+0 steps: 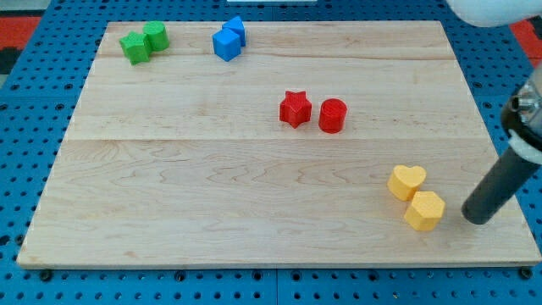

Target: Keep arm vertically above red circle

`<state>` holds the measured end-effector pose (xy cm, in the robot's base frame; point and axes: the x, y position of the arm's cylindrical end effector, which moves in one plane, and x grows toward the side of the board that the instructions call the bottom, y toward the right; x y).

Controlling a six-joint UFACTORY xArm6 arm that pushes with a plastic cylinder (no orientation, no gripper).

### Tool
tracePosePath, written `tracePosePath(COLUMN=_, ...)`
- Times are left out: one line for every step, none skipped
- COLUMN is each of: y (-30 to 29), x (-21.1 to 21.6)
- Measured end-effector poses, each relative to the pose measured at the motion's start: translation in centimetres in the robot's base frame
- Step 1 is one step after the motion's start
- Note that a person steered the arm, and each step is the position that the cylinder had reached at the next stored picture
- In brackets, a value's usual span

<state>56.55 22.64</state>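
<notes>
The red circle (333, 115), a short red cylinder, stands near the middle of the wooden board (212, 186), with a red star (295, 108) close on its left. My tip (477, 216) is at the lower right of the board, far to the right of and below the red circle. It sits just right of a yellow hexagon block (424, 210), not touching it.
A yellow heart (406, 181) lies just above the yellow hexagon. Two green blocks (143, 41) sit at the top left and two blue blocks (229, 38) at the top middle. The board's right edge (500, 161) is close to my tip.
</notes>
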Motion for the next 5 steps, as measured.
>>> tracePosePath(y=-2.3, x=0.0)
tracePosePath(y=-2.8, x=0.0)
tracePosePath(y=2.1, x=-1.0)
tracePosePath(y=2.3, x=-7.8)
tracePosePath(y=-2.6, x=-15.1)
